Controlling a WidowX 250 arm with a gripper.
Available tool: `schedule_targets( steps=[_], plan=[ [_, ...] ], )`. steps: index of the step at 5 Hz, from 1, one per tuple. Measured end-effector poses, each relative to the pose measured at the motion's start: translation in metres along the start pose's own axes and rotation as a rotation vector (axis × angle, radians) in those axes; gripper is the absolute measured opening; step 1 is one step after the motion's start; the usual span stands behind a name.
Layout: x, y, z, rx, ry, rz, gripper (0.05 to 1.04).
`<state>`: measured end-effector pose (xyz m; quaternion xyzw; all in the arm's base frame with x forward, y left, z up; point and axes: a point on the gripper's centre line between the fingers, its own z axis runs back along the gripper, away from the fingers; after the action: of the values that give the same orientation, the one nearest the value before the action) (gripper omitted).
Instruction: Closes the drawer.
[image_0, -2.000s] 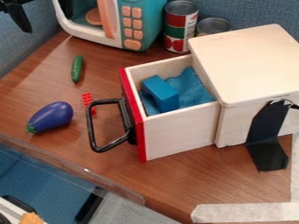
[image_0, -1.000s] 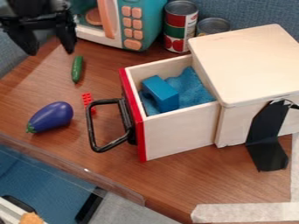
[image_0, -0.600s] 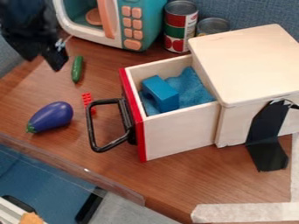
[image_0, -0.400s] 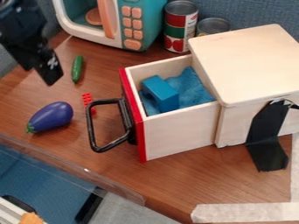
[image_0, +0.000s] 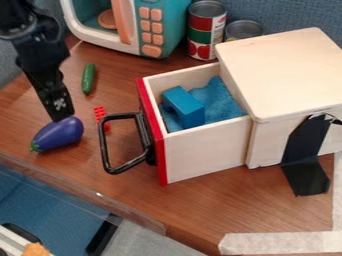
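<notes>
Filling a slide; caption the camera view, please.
The gripper hangs left of the open drawer, which holds a blue block.

From close above, the camera looks down at a slant over the tabletop (image_0: 220, 202), facing twelve o'clock toward the blue partition (image_0: 287, 15).

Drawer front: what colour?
Red on the drawer's front panel, with a black handle; shows best in the current camera view.

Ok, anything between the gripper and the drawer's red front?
Yes: a red toy brick lies low between them, and the black handle juts from the red front toward the gripper.
</notes>
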<state>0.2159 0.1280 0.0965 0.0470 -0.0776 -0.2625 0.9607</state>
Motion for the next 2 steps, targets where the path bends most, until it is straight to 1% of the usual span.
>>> schedule_targets(
  steps=[1,2],
  plan=[
    [-0.001,-0.013,-0.015,-0.052,0.054,-0.135,1.000],
    [-0.002,-0.023,-0.029,-0.083,0.116,-0.253,1.000]
  ],
)
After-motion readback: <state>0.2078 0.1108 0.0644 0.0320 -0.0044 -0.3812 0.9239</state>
